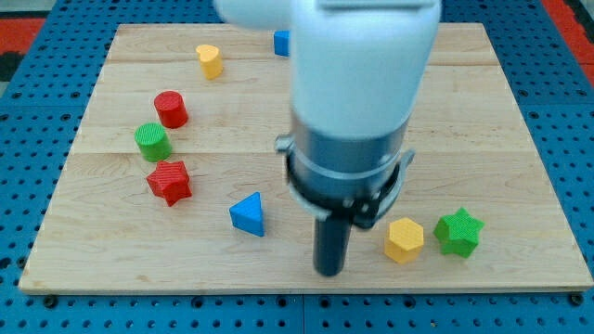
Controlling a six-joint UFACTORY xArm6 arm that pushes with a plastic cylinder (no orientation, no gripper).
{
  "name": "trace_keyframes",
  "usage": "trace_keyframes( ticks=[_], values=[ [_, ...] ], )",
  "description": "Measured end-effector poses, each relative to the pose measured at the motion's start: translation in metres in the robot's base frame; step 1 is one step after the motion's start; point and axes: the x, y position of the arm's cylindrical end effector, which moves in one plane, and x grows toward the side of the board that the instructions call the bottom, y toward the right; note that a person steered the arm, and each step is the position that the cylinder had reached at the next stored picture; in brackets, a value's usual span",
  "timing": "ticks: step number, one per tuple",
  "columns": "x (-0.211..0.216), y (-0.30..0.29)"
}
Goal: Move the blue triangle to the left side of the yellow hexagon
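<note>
1. The arm's big white and grey body fills the middle of the scene, blurred, and it hides a wide strip of the wooden bench (501,111) behind it, from the far edge down towards the near side.
2. My tip (329,271) is the lower end of the dark rod under the grey collar. It sits near the bench's near edge, between the blue triangle (248,214) on its left and the yellow hexagon (405,239) on its right, touching neither.
3. There is no end effector with jaws here, only the plain rod, so nothing is apart, together or clamped on anything.
4. The blue triangle lies left of the yellow hexagon, with the rod between them and a clear stretch of wood on each side.
5. A green star (459,231) sits just to the right of the yellow hexagon.
6. At the far edge, a blue block (281,42) is half covered by the arm; its shape cannot be made out.
7. On the left stand a yellow block (210,60) of unclear shape, a red cylinder (171,109), a green cylinder (152,141) and a red star (170,181).
</note>
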Motion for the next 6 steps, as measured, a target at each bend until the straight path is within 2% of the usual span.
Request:
trace_keyframes(
  ticks=[1, 2, 3, 4, 5, 6],
  values=[
    [-0.018, 0.033],
    [-0.016, 0.052],
    [-0.016, -0.053],
    [-0.032, -0.182],
    [-0.072, -0.134],
    [-0.069, 0.007]
  ],
)
